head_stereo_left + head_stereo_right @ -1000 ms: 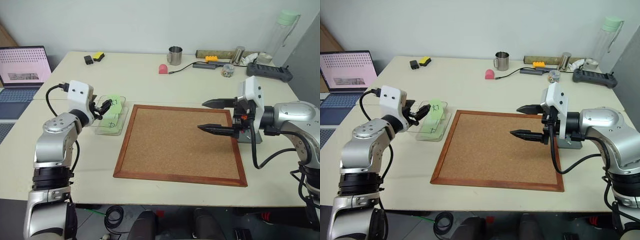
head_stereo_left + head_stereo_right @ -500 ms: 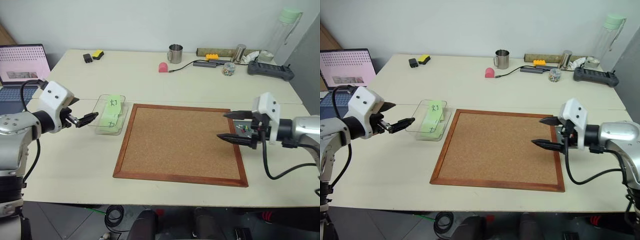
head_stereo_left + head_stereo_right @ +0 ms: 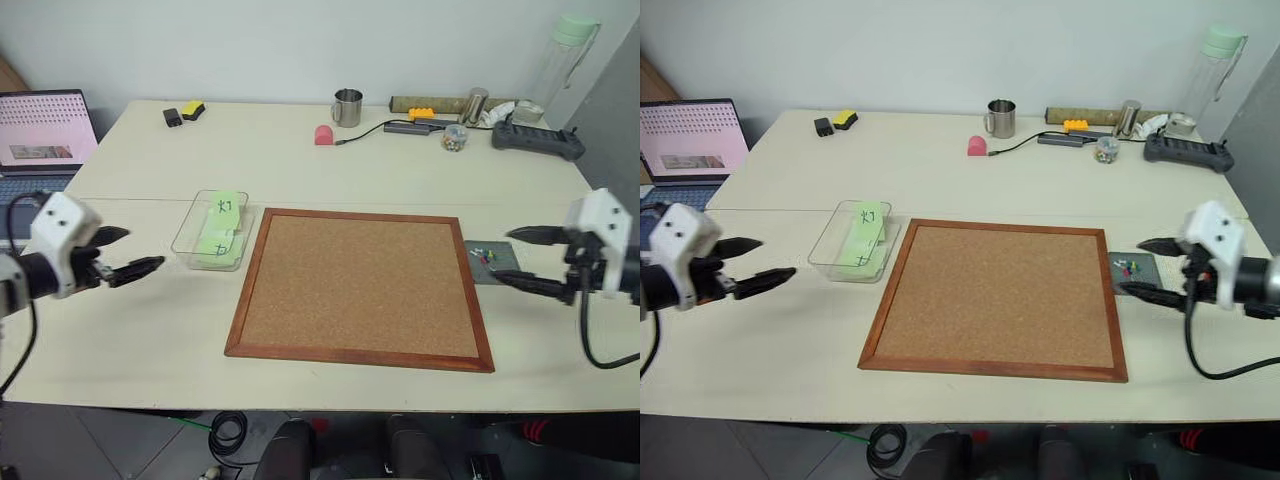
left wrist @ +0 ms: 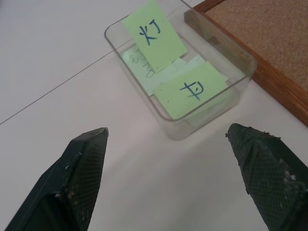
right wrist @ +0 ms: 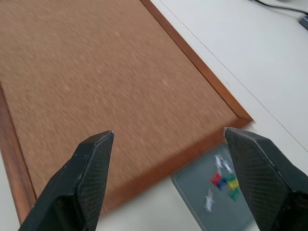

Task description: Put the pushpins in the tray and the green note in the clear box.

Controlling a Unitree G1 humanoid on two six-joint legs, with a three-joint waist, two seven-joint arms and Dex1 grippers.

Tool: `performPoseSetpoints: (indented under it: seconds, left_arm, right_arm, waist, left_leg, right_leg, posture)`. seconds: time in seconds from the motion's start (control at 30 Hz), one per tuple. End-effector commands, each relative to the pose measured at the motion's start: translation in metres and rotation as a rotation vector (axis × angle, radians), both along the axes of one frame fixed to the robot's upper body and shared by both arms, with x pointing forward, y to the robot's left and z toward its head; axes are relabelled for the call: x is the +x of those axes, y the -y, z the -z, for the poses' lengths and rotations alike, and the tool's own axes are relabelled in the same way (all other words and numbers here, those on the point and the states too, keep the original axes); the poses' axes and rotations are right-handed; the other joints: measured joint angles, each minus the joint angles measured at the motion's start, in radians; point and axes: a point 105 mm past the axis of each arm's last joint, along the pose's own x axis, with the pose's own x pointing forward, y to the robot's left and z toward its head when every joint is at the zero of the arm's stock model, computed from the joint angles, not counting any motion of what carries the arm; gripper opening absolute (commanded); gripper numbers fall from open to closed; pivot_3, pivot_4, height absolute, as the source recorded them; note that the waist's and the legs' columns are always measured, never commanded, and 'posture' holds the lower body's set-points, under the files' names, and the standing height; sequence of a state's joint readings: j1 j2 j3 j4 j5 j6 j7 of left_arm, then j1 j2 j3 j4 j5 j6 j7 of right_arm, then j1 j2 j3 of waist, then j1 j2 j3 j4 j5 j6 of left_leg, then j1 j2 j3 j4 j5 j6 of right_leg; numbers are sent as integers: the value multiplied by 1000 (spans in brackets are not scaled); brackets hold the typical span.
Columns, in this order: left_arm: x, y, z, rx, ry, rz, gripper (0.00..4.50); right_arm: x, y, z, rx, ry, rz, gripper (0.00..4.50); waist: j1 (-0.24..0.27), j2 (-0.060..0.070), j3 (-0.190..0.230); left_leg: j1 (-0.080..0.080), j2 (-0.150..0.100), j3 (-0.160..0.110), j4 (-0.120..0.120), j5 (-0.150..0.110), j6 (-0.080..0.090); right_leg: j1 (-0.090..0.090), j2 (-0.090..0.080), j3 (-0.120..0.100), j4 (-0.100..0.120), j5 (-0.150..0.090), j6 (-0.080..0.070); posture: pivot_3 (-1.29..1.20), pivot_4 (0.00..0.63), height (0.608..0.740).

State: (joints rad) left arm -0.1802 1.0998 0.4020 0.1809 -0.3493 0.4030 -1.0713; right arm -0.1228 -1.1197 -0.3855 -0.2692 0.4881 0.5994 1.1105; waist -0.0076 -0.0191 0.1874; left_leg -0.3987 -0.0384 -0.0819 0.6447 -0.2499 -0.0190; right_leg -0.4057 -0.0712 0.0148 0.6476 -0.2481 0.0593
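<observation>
The clear box (image 3: pixel 187 236) sits left of the cork board. Inside it, the green note (image 4: pixel 154 36) leans against the far wall, above another green slip (image 4: pixel 192 89) with a P-like mark. My left gripper (image 3: pixel 140 248) hovers open and empty to the left of the box, pointing at it, fingertips (image 4: pixel 91 144) apart. The dark grey tray (image 3: pixel 502 266) lies by the board's right edge and holds small coloured pushpins (image 5: pixel 224 183). My right gripper (image 3: pixel 503 255) is open and empty just right of the tray, its fingers (image 5: pixel 91 159) spread wide.
A wood-framed cork board (image 3: pixel 362 285) fills the table's middle. A laptop (image 3: pixel 45 130) stands at the far left. Along the back edge are a metal mug (image 3: pixel 348 107), a pink object (image 3: pixel 324 135), cables, a black controller (image 3: pixel 535 140) and a bottle (image 3: pixel 565 60).
Both arms swung outward. The left gripper left the clear box and drew back left, with the note staying inside. The right gripper moved right, off the cork board to beside the tray.
</observation>
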Motion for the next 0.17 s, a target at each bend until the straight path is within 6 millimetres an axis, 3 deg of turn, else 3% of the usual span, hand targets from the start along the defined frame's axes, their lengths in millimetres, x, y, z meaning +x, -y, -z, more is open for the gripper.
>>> performPoseSetpoints:
  seconds: [0.03, 0.17]
  left_arm:
    - [-9, -5, -13, -22, 40, 16, 4210]
    - [-12, -7, -8, -26, 19, 18, 4210]
  right_arm:
    - [-6, 25, -11, -53, 49, 51, 3826]
    - [-11, 37, -6, -62, 42, 82, 3826]
  waist:
    - [1, 0, 0]
    - [1, 0, 0]
  left_leg:
    - [0, 0, 1, 0, 0, 0]
    - [0, 0, 1, 1, 0, 0]
  right_leg:
    - [0, 0, 0, 0, 0, 0]
    - [0, 0, 0, 1, 0, 0]
  posture:
    - [0, 150, 740]
    - [0, 150, 740]
